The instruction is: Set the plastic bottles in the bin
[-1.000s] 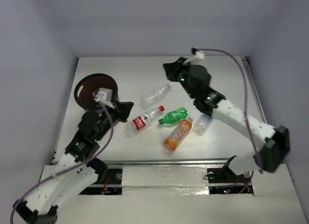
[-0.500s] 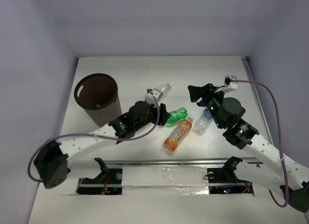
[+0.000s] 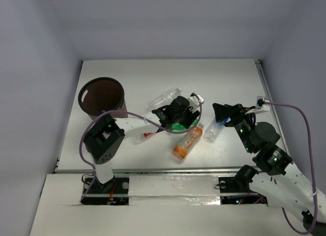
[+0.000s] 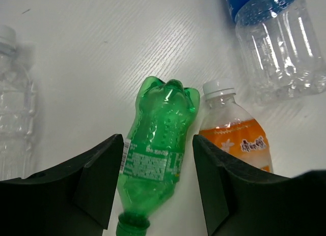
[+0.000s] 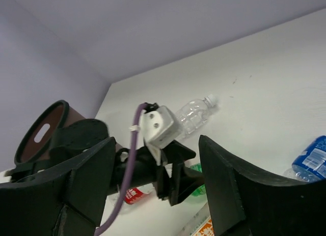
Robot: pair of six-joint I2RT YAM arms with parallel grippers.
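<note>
plastic bottles lie in a loose cluster at the middle of the white table (image 3: 229, 76), well apart from the bin (image 3: 102, 79), a dark brown round bucket with a black rim that stands upright at the far left. the left arm (image 3: 104, 144) reaches from its base across to the cluster. the left gripper (image 4: 158, 144) hangs over the green bottle (image 4: 163, 111) with its jaws apart, one finger on each side of the label; whether the pads touch the plastic i cannot tell. the right gripper (image 3: 222, 112) is held above the table at the right of the cluster, jaws spread wide and holding nothing. the orange bottle (image 3: 186, 143) lies just beside the green bottle, its white cap (image 4: 218, 87) level with the green base. the blue-labelled clear bottle (image 3: 214, 129) lies just right of the orange bottle, near the right gripper. the plain clear bottle (image 3: 164, 98) lies on the far side of the left gripper. only a scrap of the red-labelled bottle (image 3: 147, 135) shows from under the left arm.
</note>
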